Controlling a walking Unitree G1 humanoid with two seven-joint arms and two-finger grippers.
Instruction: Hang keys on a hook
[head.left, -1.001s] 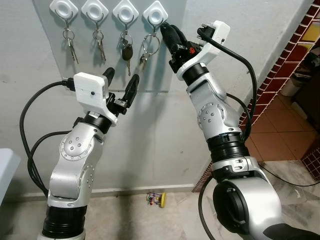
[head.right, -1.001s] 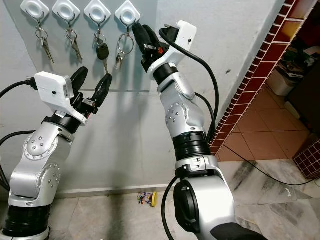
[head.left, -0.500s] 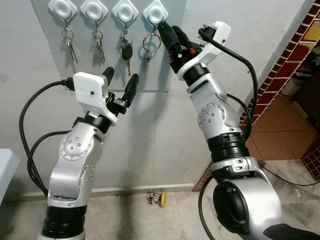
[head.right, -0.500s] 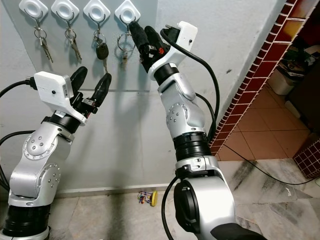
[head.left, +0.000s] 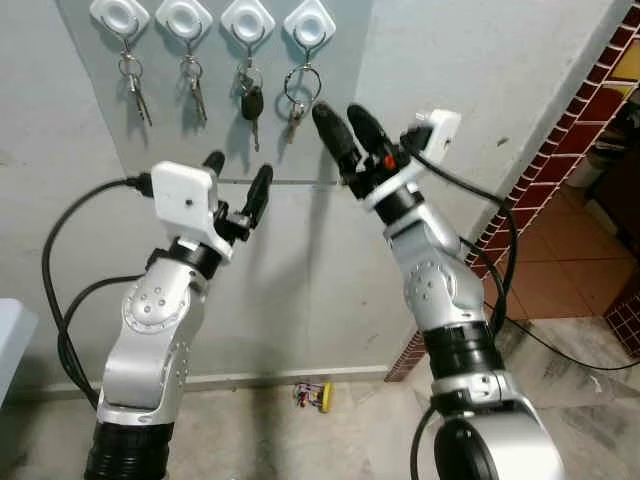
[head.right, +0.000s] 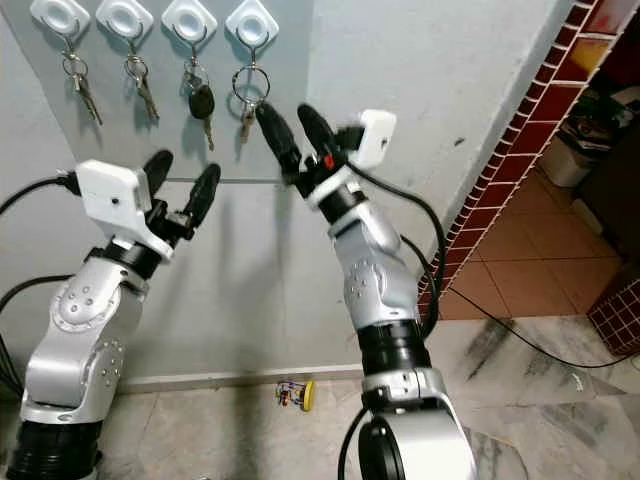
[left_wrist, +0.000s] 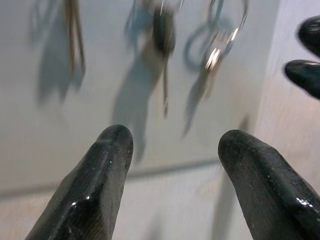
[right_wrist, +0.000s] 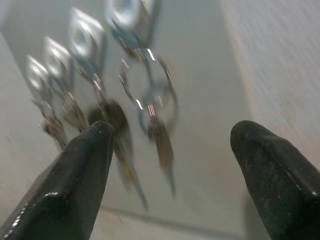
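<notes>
Four white diamond hooks run along the top of my head views, and each carries a bunch; the keys I care about (head.left: 296, 98) hang by their big ring from the rightmost hook (head.left: 307, 22), upper centre of frame, so I judge the hanging done. My right gripper (head.left: 340, 125) sits just below and right of that ring, fingers spread wide with nothing between them, which I read as a release that leaves the ring free to settle. My left gripper (head.left: 236, 177) waits lower, centre-left, fingers also parted and empty, kept under the row so it blocks nothing.
</notes>
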